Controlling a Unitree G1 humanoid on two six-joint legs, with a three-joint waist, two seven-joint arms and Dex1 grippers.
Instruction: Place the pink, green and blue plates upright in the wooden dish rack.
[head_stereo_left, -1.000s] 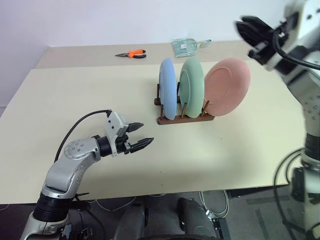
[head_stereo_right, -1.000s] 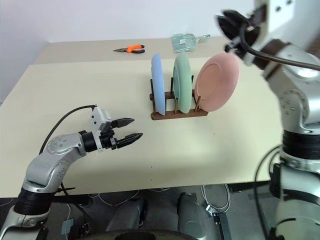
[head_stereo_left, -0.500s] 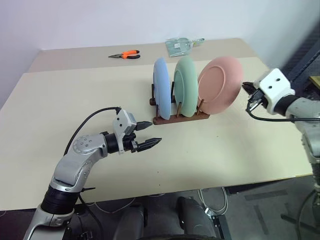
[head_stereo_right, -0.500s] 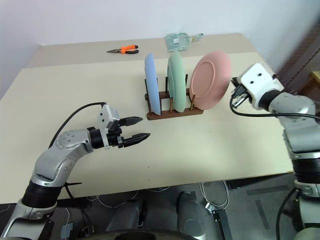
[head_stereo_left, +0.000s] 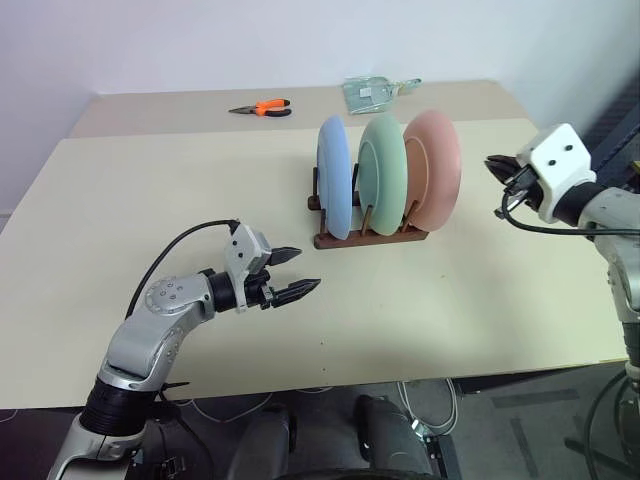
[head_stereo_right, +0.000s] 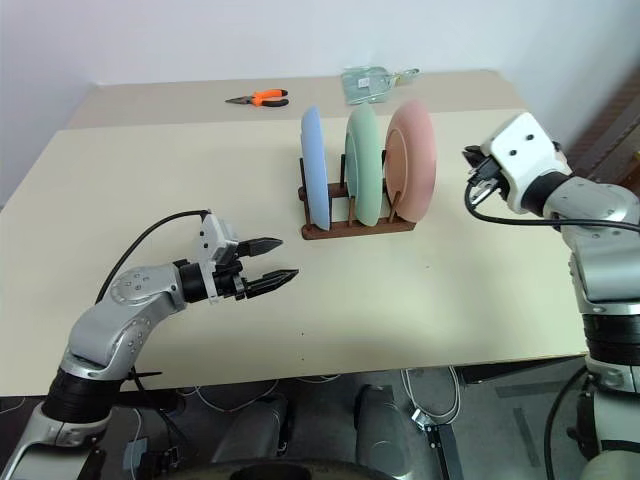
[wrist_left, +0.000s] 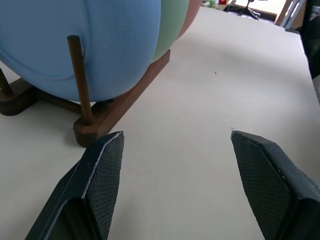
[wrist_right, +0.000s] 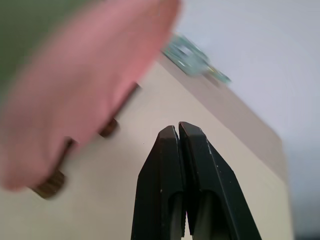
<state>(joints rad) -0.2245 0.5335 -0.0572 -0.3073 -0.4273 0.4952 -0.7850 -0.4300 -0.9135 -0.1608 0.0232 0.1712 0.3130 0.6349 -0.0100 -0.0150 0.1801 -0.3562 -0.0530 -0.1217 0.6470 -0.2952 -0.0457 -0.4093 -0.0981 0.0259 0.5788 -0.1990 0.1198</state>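
The blue plate (head_stereo_left: 334, 178), the green plate (head_stereo_left: 383, 170) and the pink plate (head_stereo_left: 435, 168) stand upright side by side in the wooden dish rack (head_stereo_left: 370, 238) at the middle of the table. My right gripper (head_stereo_left: 494, 164) is shut and empty, a short way to the right of the pink plate and apart from it. In the right wrist view its shut fingers (wrist_right: 170, 165) point past the blurred pink plate (wrist_right: 85, 75). My left gripper (head_stereo_left: 305, 268) hangs open and empty over the table, in front of and left of the rack. The left wrist view shows the blue plate (wrist_left: 115, 45) behind a rack peg (wrist_left: 80, 75).
Orange-handled pliers (head_stereo_left: 262, 108) and a clear teal dustpan with a small brush lie on the far part of the table (head_stereo_left: 150, 180). The table's front edge runs just below my left arm. Cables hang under the table.
The pink plate has swung from leaning, face toward me, to upright in the rack. My right gripper has come down from high above to beside it. The left arm has stayed put.
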